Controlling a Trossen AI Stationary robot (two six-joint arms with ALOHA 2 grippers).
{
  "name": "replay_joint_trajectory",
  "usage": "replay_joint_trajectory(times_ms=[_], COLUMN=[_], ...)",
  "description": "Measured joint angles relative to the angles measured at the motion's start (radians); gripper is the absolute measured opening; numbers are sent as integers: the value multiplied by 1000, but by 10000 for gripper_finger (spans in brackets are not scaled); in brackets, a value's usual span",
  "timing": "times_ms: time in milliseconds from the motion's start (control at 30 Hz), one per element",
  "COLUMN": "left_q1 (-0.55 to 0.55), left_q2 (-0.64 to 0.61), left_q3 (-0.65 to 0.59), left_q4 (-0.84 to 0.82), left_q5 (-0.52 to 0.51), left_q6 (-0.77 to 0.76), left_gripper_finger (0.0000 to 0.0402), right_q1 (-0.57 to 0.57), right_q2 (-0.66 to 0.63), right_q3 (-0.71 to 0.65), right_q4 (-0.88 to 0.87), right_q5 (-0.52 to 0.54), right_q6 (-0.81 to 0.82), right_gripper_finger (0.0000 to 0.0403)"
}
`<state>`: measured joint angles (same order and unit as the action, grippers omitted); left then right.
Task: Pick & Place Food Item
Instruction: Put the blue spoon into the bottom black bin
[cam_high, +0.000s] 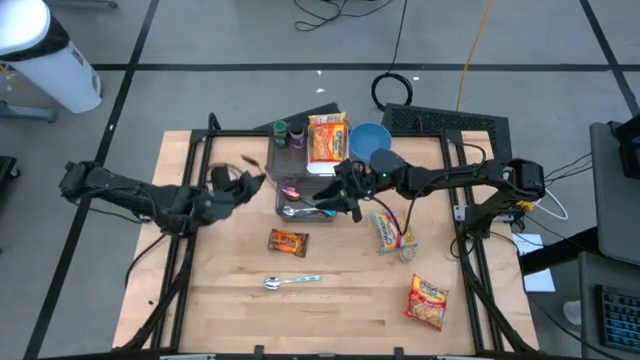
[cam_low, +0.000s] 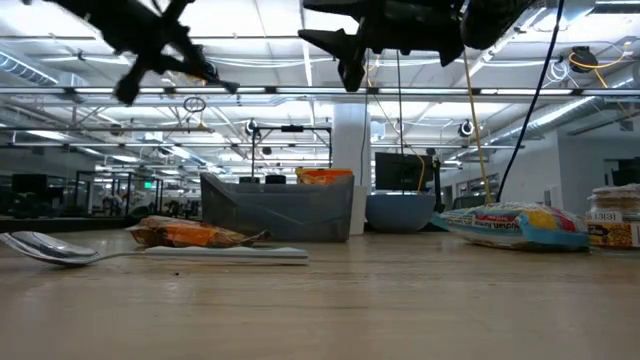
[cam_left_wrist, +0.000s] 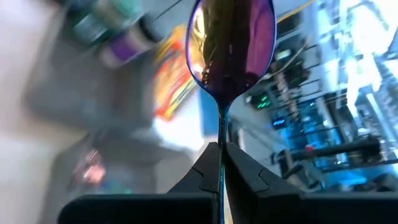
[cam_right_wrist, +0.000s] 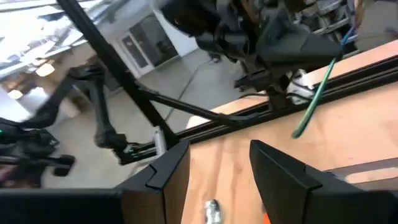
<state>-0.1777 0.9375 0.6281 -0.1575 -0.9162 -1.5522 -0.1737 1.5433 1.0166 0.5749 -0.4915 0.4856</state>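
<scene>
Left claw (cam_left_wrist: 221, 163): raised above the tabletop (cam_high: 340, 300), fingers pinched tight on the thin handle of an iridescent purple spoon (cam_left_wrist: 231, 46), bowl end pointing away from the wrist. In the high view the left claw (cam_high: 243, 181) sits just beside the grey bin (cam_high: 300, 192), on its left edge. Right claw (cam_right_wrist: 214, 163): fingers parted, nothing visible between them, bare wood showing through the gap; in the high view it hovers over the right side of the grey bin, right claw (cam_high: 340, 190), facing the left claw across the bin. Inside the bin, under the right claw — utensils, one with a pink bowl, the rest hard to make out. Behind the right claw: an orange noodle packet (cam_high: 326, 138) lying face up at the bin's far end, two small spice jars (cam_high: 287, 132) beside it, and a blue bowl (cam_high: 370, 140). Toward the front edge from the left claw: a small orange snack pouch (cam_high: 288, 241), and farther on a silver spoon (cam_high: 290, 281) lying flat, apart from the pouch. Below and to the right of the right claw: a white-and-blue food bag (cam_high: 389, 231); well beyond it, near the front right corner — a yellow-red snack packet (cam_high: 428, 300).
</scene>
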Motion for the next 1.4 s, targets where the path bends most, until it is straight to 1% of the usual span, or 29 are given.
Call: replay_joint_trajectory(times_ms=[100,167,233,400,533,733,1000,1133,1300,1400], left_q1=[77,123,158,212,246,277,287,286,285,279], left_q2=[16,34,57,152,242,361,444,454,453,453], left_q3=[0,0,8,102,205,372,551,588,589,589], left_q4=[173,261,293,280,277,181,13,0,-11,-10], left_q5=[31,69,113,190,254,307,331,331,334,334], left_q6=[174,244,285,342,406,482,542,575,563,555], left_gripper_finger=[5,5,5,5,5,5,6,4,6,4], right_q1=[-1,-1,-1,-1,-4,-5,-28,-35,-41,-42], right_q2=[0,0,0,0,0,0,0,-2,-2,-2], right_q3=[30,59,85,125,134,134,134,135,135,135], right_q4=[-85,-169,-231,-274,-303,-325,-325,-330,-341,-344], right_q5=[48,79,123,257,314,405,415,463,470,470], right_q6=[-38,-78,-131,-208,-248,-267,-265,-263,-263,-263], right_gripper_finger=[160,160,160,160,160,160,160,160,158,147])
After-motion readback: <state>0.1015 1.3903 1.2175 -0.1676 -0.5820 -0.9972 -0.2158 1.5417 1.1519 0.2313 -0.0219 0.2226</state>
